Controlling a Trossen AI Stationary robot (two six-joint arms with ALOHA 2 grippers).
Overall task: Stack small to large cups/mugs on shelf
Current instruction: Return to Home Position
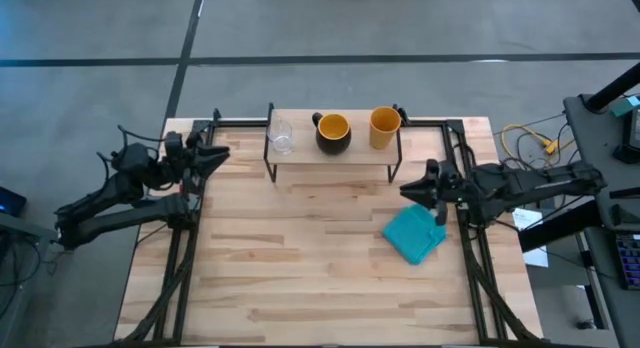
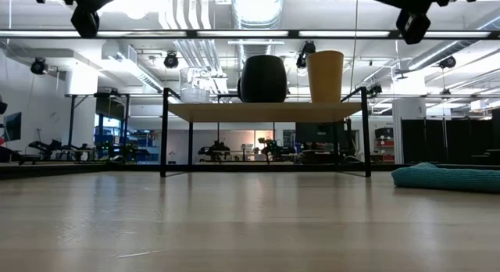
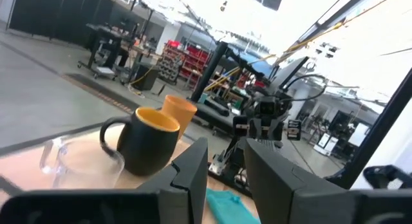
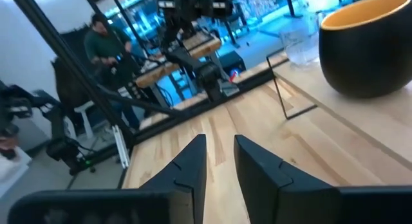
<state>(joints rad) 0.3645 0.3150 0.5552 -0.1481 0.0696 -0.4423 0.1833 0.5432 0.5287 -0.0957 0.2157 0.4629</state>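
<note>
I see the clear glass cup (image 1: pixel 281 136), the black mug (image 1: pixel 333 133) and the yellow cup (image 1: pixel 384 128) standing in a row on the shelf (image 1: pixel 305 154). The left end effector (image 1: pixel 222 153) hangs over the left edge of the bench (image 1: pixel 300 258). The right end effector (image 1: pixel 408 190) hangs near the teal cloth (image 1: pixel 414 234). Both show a narrow gap and hold nothing.

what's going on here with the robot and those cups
Nothing is being handled right now. The clear cup, the dark mug and the yellow cup stand in a row on the shelf, shortest to tallest. The arms sit at the sides of the table: the left hand by the left edge, the right hand on the right, near the teal cloth. Both hands are empty, with their fingers slightly apart.
</note>
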